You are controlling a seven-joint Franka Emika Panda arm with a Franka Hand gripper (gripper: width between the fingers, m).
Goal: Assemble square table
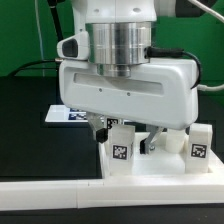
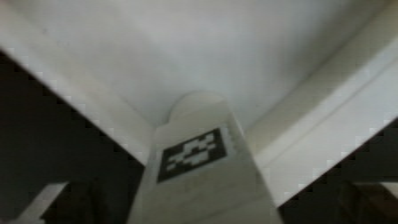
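Two jaws are standing fully open around the top of a tagged leg at lower centre. The leg is sitting upright on the table top; a skewed descent risks toppling it

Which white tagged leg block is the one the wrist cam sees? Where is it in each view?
Exterior view: most likely the white tagged leg block standing upright on the large white square tray-like tabletop, low and central, its top inside the open pincer.
Wrist view: the same block rises from the lower centre, filling the middle.
Shared landmark: the block's black-and-white square tag.
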